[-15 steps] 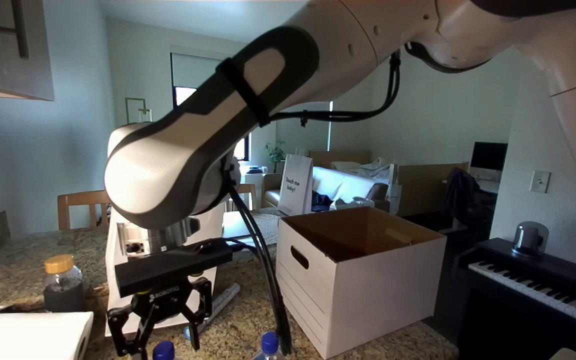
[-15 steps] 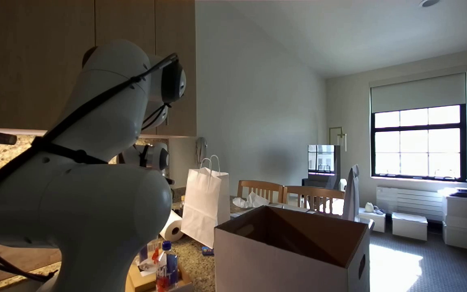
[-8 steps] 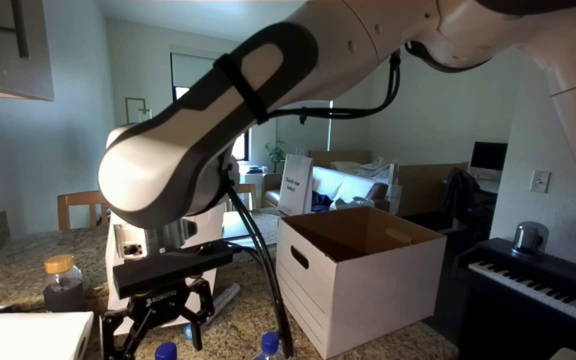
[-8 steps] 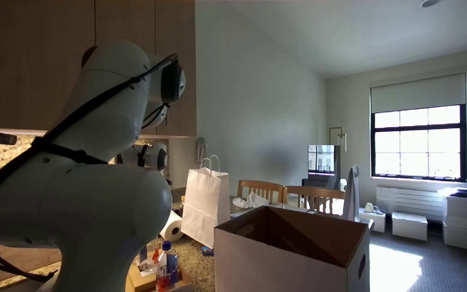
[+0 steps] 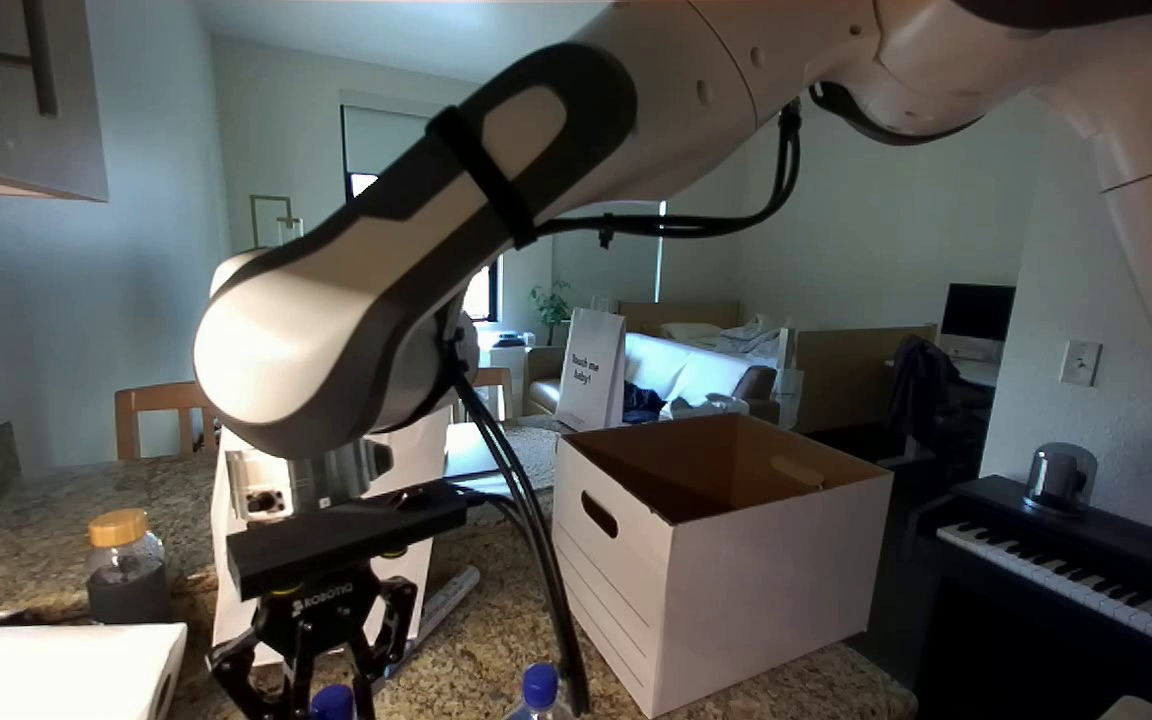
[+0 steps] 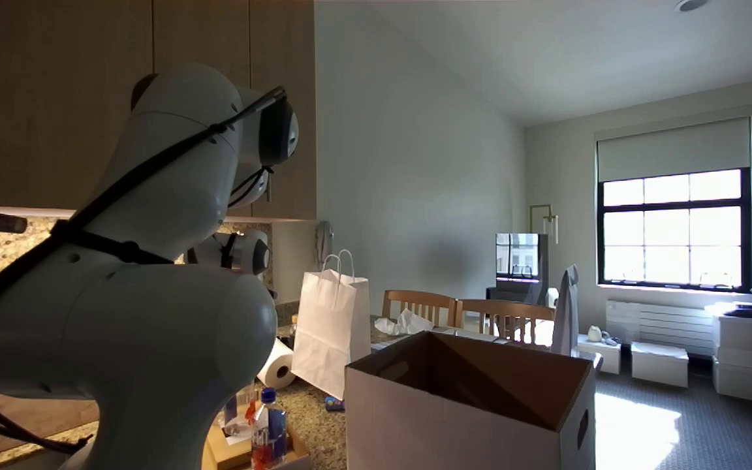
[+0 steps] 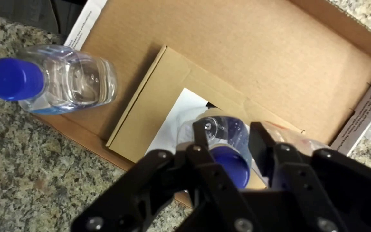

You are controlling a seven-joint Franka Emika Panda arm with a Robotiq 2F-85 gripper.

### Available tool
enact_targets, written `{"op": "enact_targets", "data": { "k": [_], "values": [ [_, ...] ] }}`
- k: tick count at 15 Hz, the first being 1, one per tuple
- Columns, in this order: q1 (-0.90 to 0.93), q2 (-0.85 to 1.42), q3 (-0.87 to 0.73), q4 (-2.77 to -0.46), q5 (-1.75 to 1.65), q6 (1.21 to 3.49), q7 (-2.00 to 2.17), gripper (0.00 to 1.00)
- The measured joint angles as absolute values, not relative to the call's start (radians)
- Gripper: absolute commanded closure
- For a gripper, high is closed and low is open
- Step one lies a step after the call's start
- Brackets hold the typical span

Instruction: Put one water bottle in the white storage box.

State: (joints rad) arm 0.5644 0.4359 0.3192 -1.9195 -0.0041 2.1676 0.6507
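Note:
My gripper [image 5: 333, 690] points down over a blue-capped water bottle [image 5: 332, 704], with one finger on each side of the cap. In the wrist view the gripper [image 7: 226, 130] is part closed around this bottle [image 7: 232, 169]. A gap shows between the cap and the right finger. The bottle stands over a shallow cardboard tray. A second blue-capped bottle [image 7: 72, 80] stands nearer the tray corner and shows in an exterior view [image 5: 539, 690]. The white storage box [image 5: 616, 590], brown inside and open on top, stands to the right; it also shows in an exterior view [image 6: 467, 424].
The tray [image 7: 253, 35] also holds a flat brown carton [image 7: 147, 116] and crumpled clear plastic [image 7: 304, 143]. A white paper bag [image 6: 330, 326] and a paper roll [image 6: 278, 369] stand behind. A jar with an orange lid [image 5: 121, 570] and a white box [image 5: 56, 670] are at left.
The gripper moved slightly left over the bottle. Since half a second ago its fingers have drawn closer together around the cap. The bottles and the storage box look unmoved.

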Motion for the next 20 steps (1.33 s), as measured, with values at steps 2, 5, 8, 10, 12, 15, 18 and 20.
{"op": "enact_targets", "data": {
  "k": [2,5,8,10,12,15,18,20],
  "values": [
    [0.564,0.437,0.318,-1.92,-0.004,2.167,0.651,0.91],
    [0.564,0.435,0.314,-1.92,-0.006,2.167,0.651,0.96],
    [0.562,0.422,0.303,-1.918,-0.006,2.16,0.637,0.7],
    [0.556,0.405,0.299,-1.918,-0.006,2.14,0.612,0.66],
    [0.548,0.389,0.299,-1.918,-0.006,2.114,0.584,0.54],
    [0.537,0.379,0.299,-1.918,-0.005,2.083,0.537,0.36],
    [0.532,0.379,0.302,-1.918,-0.004,2.076,0.484,0.17],
    [0.53,0.38,0.309,-1.918,0.004,2.077,0.449,0.04]
  ]
}}
